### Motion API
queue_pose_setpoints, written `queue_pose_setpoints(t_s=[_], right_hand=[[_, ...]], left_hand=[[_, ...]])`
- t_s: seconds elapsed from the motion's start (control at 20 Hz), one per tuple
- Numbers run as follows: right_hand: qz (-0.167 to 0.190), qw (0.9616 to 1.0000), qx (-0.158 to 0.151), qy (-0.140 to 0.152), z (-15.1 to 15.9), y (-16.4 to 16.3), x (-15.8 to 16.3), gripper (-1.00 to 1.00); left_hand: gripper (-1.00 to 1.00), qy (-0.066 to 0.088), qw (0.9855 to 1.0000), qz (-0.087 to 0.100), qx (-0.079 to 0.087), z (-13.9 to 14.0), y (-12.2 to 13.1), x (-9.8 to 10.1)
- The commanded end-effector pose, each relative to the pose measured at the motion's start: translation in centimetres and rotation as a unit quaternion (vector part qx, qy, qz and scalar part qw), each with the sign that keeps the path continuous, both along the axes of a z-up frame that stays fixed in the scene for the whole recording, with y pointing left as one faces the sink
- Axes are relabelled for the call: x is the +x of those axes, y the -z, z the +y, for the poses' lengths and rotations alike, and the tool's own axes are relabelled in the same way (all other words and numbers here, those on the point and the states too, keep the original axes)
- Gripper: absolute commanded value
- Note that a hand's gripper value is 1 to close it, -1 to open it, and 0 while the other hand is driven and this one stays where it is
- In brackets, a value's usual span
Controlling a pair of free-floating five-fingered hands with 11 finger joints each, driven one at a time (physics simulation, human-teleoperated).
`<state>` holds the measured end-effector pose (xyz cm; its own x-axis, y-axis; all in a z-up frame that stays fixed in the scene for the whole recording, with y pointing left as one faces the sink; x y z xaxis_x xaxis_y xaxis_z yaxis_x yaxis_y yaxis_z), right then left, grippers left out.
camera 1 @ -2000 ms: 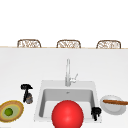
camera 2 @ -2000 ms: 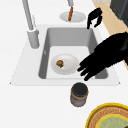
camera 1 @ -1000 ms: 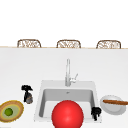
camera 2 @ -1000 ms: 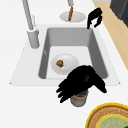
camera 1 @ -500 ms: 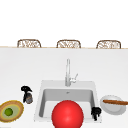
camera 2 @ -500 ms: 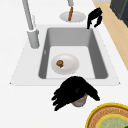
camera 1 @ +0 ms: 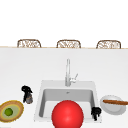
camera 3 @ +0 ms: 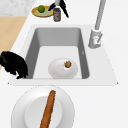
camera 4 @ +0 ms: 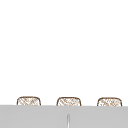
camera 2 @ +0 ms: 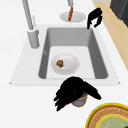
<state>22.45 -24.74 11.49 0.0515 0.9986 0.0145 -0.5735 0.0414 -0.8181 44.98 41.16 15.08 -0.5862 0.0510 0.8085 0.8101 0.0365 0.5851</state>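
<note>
A white plate (camera 3: 22, 105) bearing a brown stick-like item, possibly a sausage (camera 3: 48, 108), lies right of the sink (camera 1: 40, 100). A white bowl (camera 2: 72, 67) rests in the basin; a faucet (camera 1: 67, 72) rises behind; three chairs (camera 1: 68, 44) stand beyond.

No readable text, label, brand, number or sign anywhere. Can (camera 3: 57, 14) beside sink has band of label, lettering too blurred to read.
</note>
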Motion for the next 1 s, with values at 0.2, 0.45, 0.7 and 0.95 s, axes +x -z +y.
queue_pose_setpoints(t_s=[0.2, 0.45, 0.7, 0.95], right_hand=[[0.0, 1.0, 0.0, 0.0, 0.0, 0.0, 0.0, 0.0], [0.0, 1.0, 0.0, 0.0, 0.0, 0.0, 0.0, 0.0], [0.0, 1.0, 0.0, 0.0, 0.0, 0.0, 0.0, 0.0], [0.0, 1.0, 0.0, 0.0, 0.0, 0.0, 0.0, 0.0]], left_hand=[[-1.0, -0.013, 0.9998, -0.016, 0.001, -0.3, -2.2, -1.0], [-1.0, -0.005, 0.9999, -0.013, 0.006, -0.7, -2.2, -1.4], [-1.0, -0.001, 1.0, -0.002, 0.004, -1.5, -2.1, -1.3], [-1.0, -0.001, 1.0, -0.002, 0.001, -1.5, -1.6, -1.1]])
